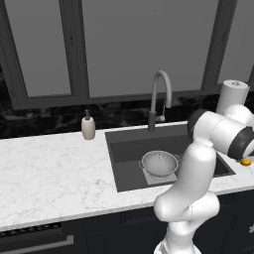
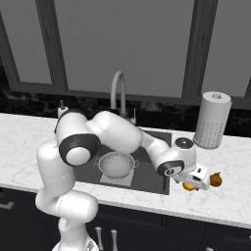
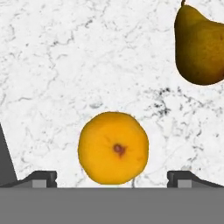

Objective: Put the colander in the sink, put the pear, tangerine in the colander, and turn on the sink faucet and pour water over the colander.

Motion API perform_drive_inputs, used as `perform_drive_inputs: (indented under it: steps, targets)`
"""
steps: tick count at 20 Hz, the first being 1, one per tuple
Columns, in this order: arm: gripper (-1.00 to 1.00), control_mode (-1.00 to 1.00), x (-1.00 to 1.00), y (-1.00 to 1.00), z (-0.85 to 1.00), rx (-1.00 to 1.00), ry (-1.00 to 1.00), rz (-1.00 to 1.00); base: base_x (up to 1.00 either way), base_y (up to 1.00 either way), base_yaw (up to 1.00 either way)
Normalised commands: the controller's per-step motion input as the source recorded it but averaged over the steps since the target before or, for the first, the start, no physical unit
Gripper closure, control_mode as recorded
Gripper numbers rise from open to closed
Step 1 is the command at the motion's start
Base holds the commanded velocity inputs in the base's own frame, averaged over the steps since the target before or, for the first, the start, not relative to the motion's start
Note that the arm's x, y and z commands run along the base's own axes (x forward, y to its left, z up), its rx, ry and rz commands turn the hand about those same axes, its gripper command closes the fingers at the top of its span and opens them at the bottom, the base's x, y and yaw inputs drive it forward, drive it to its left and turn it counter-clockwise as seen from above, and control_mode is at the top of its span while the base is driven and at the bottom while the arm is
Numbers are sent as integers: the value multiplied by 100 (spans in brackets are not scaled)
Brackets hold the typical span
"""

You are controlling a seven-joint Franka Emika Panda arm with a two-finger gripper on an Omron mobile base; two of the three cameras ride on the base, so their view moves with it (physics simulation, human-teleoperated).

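Observation:
The silver colander stands upright on the floor of the dark sink. On the marble to the right of the sink lies the orange tangerine, and the brown pear is just beyond it. My gripper hangs open right above the tangerine, one fingertip on each side of it, holding nothing. The grey gooseneck sink faucet rises behind the sink, and no water runs from it.
A white paper-towel roll stands at the back of the counter right of the sink, close to the fruit. A small beige soap bottle sits left of the faucet. Dark windows run behind the counter.

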Motion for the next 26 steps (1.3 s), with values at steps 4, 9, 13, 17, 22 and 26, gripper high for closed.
perform_drive_inputs:
  steps: [4,9,13,17,22,26]
  targets:
    - [-100,-100,22,-13,-16,0,2,7,0,0,0]
    - [-100,-100,16,-15,-14,1,2,9,0,0,0]
    - [100,-100,0,-4,-24,0,9,7,0,0,0]
    - [100,-100,-12,3,-17,1,13,4,0,0,0]
    - [100,-100,-10,20,1,3,3,5,0,0,0]
    - [100,-100,-19,73,47,10,0,8,0,0,0]
